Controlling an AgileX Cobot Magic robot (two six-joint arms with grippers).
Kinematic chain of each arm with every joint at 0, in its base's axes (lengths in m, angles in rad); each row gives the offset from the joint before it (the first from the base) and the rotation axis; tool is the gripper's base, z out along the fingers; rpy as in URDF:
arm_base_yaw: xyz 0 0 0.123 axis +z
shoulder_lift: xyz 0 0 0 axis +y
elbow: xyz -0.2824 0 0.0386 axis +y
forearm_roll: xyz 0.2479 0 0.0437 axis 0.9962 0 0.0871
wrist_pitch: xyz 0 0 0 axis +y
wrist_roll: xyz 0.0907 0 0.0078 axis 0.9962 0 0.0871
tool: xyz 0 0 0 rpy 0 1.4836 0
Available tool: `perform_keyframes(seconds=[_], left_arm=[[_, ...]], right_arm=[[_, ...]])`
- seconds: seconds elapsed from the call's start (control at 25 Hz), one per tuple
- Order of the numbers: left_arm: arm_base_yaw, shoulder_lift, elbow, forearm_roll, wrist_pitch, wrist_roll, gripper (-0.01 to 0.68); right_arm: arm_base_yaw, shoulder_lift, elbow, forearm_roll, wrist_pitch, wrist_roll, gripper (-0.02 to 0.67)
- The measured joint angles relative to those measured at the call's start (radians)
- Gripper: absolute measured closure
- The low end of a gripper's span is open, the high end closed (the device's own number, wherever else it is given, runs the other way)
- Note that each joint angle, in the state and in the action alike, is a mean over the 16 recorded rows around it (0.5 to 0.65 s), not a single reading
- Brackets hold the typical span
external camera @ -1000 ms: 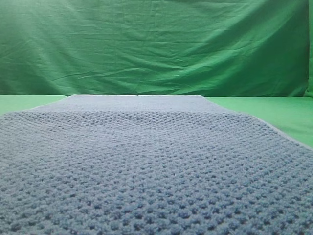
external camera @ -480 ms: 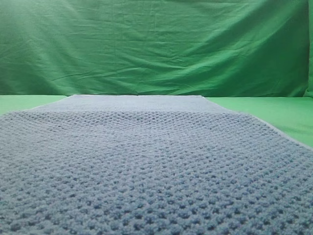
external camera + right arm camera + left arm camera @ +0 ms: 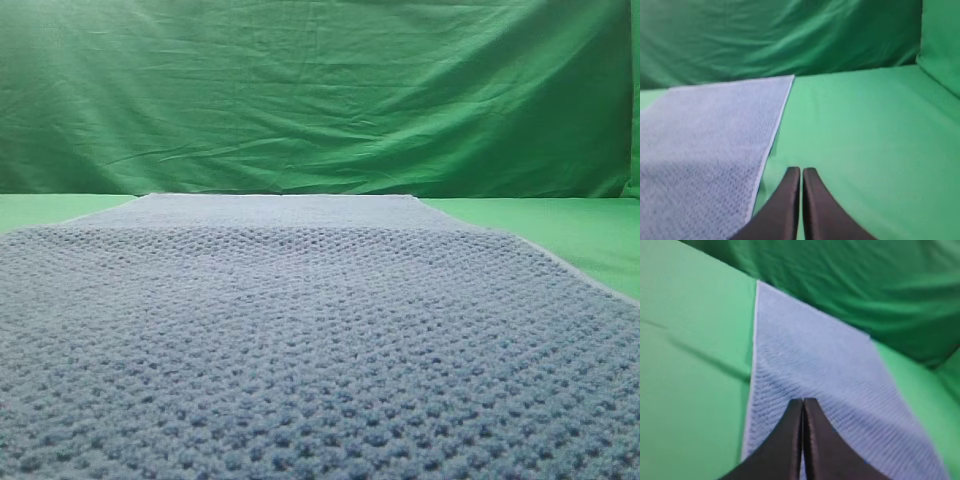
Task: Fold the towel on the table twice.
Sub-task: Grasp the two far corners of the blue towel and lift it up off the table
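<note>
We see the towel [image 3: 300, 340] spread flat across the table [image 3: 590, 230], filling the lower frame, while our left gripper [image 3: 803, 402] and right gripper [image 3: 801, 172] hover pressed together and empty, seemingly poised to start folding.

Nothing to call across this last second: from the high view, no shift shows anywhere. The towel [image 3: 300, 340] has gained no new wrinkle, lifted corner or slide across the worktop [image 3: 580, 225], and no arm has come into that view. Only the high view has earlier pictures to hold against, so any movement by either claw over the same stretch cannot be judged.
</note>
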Motion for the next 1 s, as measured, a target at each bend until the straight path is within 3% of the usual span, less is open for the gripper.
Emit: perform_keyframes(seconds=[0.24,0.64,1.0], left_arm=[[-0.001,0.016,-0.087,-0.128,-0.026,0.093,0.673],[-0.005,0.145,-0.287,-0.033,0.032,0.269,0.673],[-0.017,0.234,-0.351,0.007,0.027,0.306,0.673]], right_arm=[[0.0,0.012,-0.059,0.101,-0.111,0.0,0.649],[0.0,0.188,-0.259,0.169,-0.152,-0.037,0.649],[0.0,0.362,-0.389,0.172,-0.13,-0.119,0.649]])
